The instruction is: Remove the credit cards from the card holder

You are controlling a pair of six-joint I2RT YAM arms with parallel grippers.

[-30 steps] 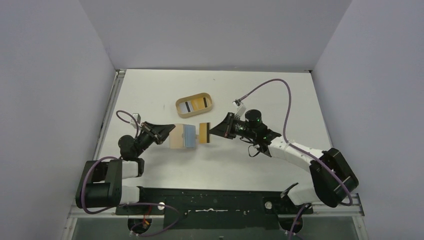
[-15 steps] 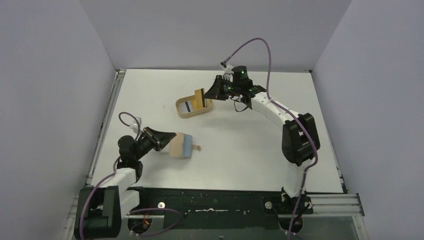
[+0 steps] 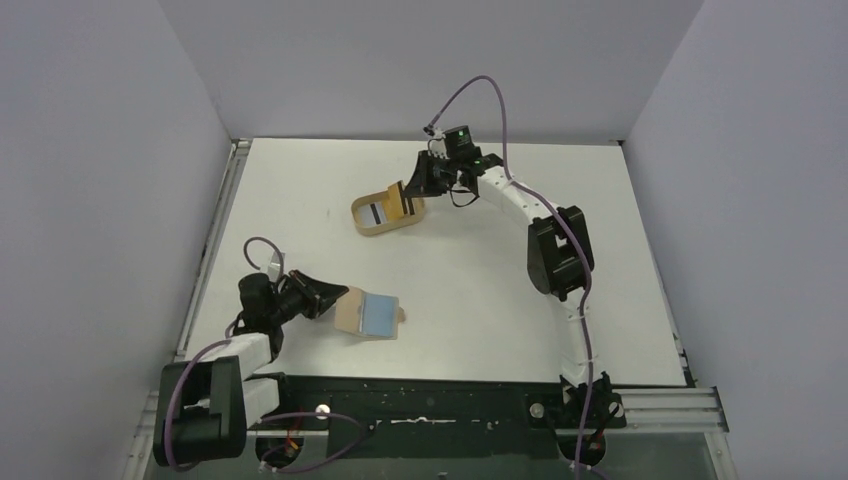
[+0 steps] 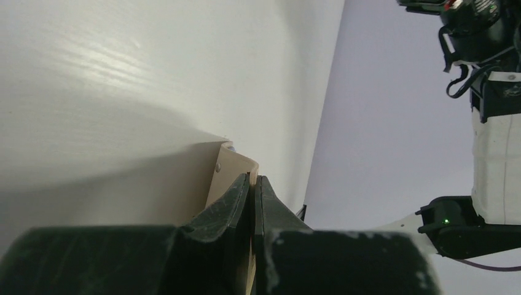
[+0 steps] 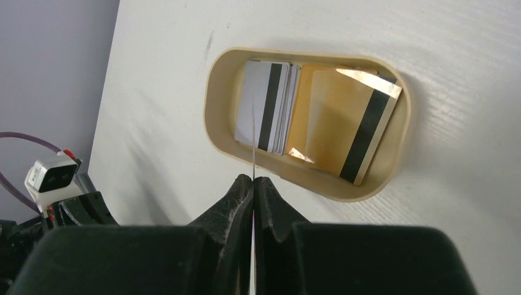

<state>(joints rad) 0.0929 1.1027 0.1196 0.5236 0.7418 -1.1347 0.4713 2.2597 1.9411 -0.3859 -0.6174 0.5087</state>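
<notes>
A: Risk check. The right gripper [image 3: 408, 192] is clamped on an orange card [image 3: 399, 199], held on edge over the oval tray [image 3: 375, 229]. Let go at that tilt, it could catch the rim and slide onto the worktop [image 3: 480, 290].

B: The left gripper [image 3: 337, 299] is closed on just one edge of the card holder [image 3: 350, 312], at the near left. If the holder tips, any card still in it could slip out.

A: The right wrist view shows a white striped card [image 5: 264, 104] and a gold card [image 5: 344, 123] lying in the tray.

B: Only the overhead view shows the holder's blue inner panel. The left wrist view gives tan leather between shut fingers.
</notes>
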